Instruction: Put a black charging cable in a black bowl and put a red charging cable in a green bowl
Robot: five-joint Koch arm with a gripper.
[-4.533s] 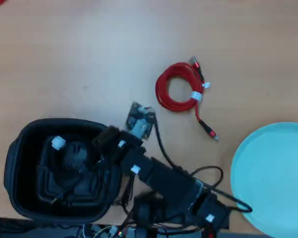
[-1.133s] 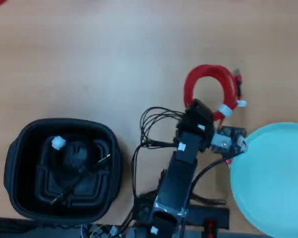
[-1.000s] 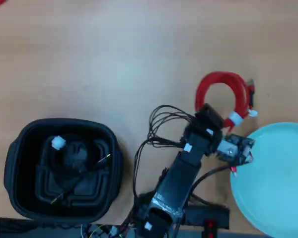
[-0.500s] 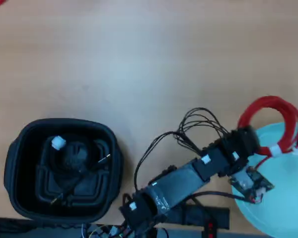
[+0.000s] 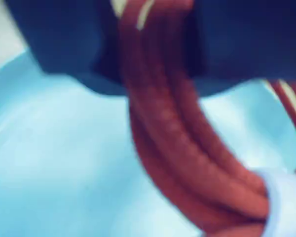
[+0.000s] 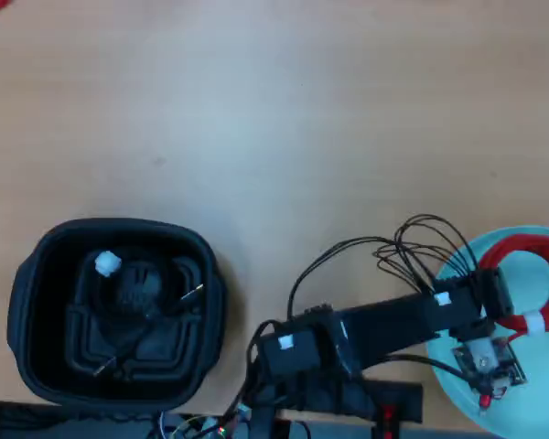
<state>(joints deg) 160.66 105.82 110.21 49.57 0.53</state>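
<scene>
Over at 4 o'clock of the overhead view, your red charging cable (image 6: 535, 274) hangs as a loop above the green bowl (image 6: 467, 389), its white tie (image 6: 533, 323) toward the frame's right edge. Up close in the wrist view, the red charging cable (image 5: 187, 163) runs out from between the dark jaws and down over the green bowl's (image 5: 54, 168) pale floor; whether it touches that floor you cannot tell through the blur. Your gripper (image 6: 500, 293) is clamped on the coil, jaws drawn in tight around the strands. At 8 o'clock the black bowl (image 6: 27, 283) sits well apart, with the black charging cable (image 6: 133, 293) coiled on its ribbed floor, its white tie (image 6: 107, 264) showing. Thin black wires (image 6: 412, 251) arc off the arm across the wooden table (image 6: 256, 110).
</scene>
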